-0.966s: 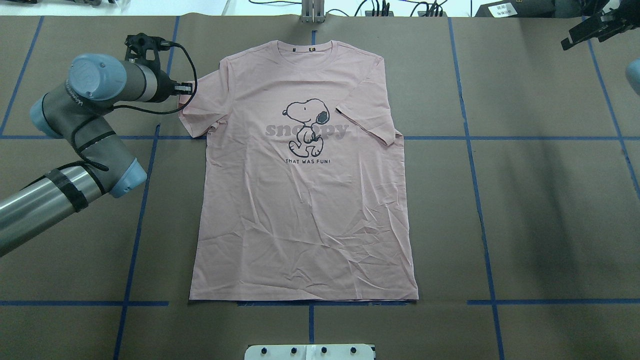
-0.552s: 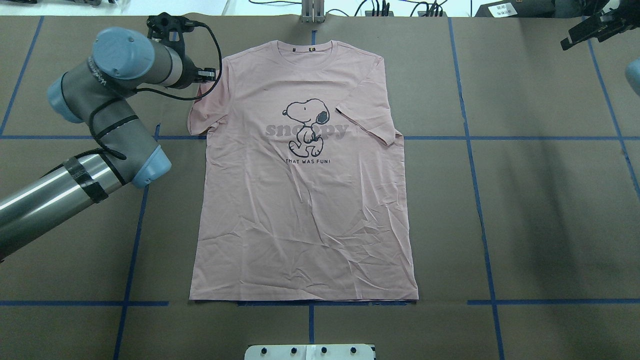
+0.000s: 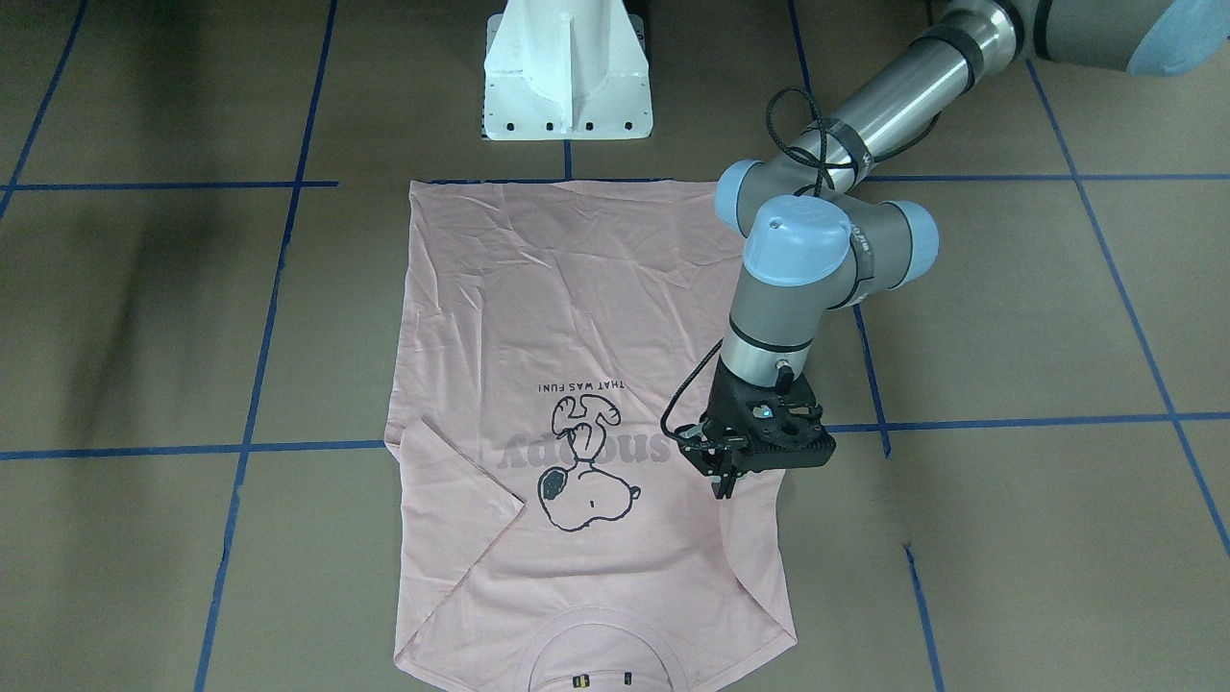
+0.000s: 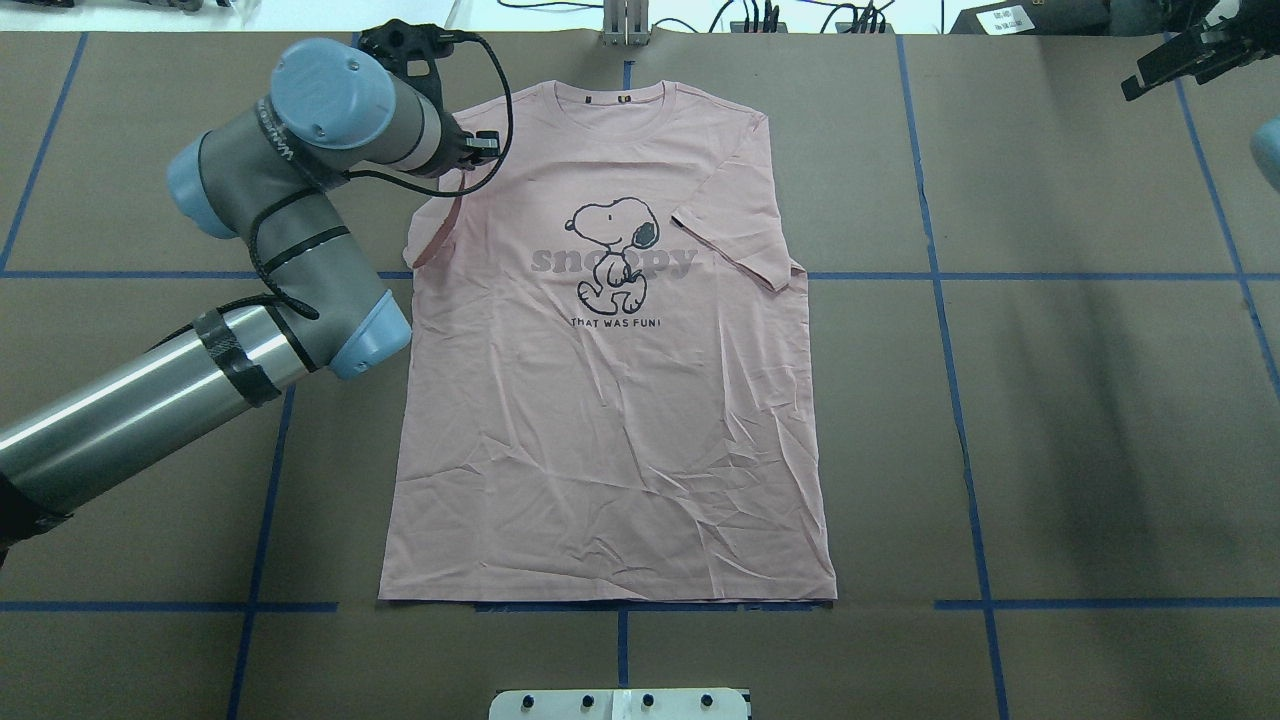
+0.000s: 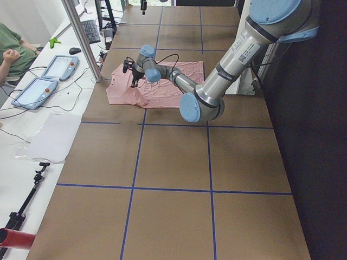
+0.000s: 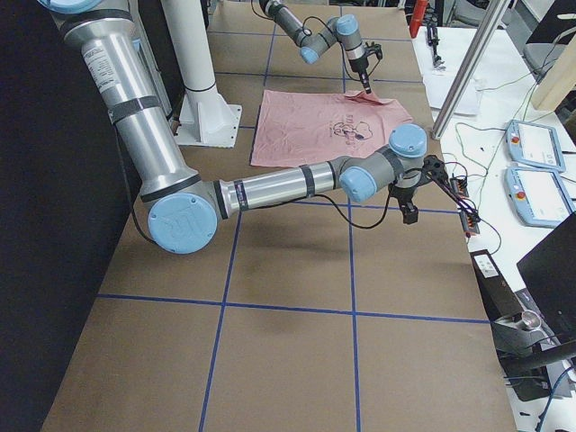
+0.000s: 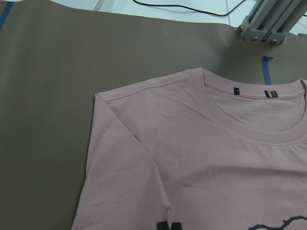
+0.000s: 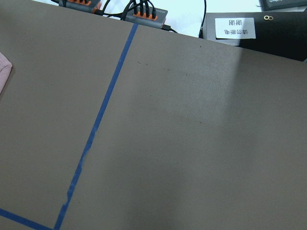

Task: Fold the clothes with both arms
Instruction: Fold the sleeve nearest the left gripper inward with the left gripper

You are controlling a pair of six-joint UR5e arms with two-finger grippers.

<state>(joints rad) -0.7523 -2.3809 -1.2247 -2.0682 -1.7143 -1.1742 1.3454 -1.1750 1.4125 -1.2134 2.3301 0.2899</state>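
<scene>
I've swung the left gripper (image 4: 482, 143), clamped on the shirt's (image 4: 600, 420) sleeve (image 4: 432, 232), inward: sleeve fold underway. The right gripper's (image 4: 1140, 82) jaws are open.

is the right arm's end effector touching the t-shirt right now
No, in the overhead view the right end effector sits near the view's top right corner, well apart from the T-shirt.

Bare surface (image 4: 1100, 400) runs wide to the right edge. The left arm (image 4: 290, 230) leans over the T-shirt (image 4: 610, 430) toward the far edge, where an aluminium post (image 4: 625, 22) stands; a white pedestal (image 3: 567, 67) blocks the robot-side edge.
</scene>
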